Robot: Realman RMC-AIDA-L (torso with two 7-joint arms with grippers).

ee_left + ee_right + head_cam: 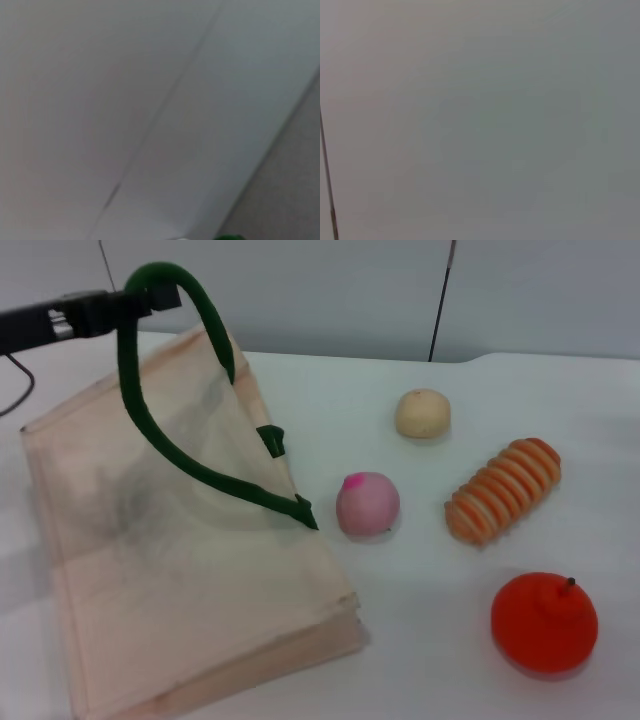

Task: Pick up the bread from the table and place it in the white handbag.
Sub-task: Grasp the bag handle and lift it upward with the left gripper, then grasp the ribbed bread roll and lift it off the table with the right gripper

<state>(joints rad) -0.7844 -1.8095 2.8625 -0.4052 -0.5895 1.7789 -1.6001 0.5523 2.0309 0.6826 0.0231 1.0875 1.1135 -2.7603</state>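
Bread, the ridged orange-and-cream striped loaf [503,490], is seen untouched on the white counter [420,640] in the head view, well apart from the cream fabric handbag [170,570], whose green handle [150,370] is pinched and lifted by the left hand [160,295]. In the wrist views only wall is shown; the right hand is not seen.

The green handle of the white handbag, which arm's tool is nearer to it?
Left. The left tool grips the green handle, lifting it above the white handbag. The right tool is out of view.
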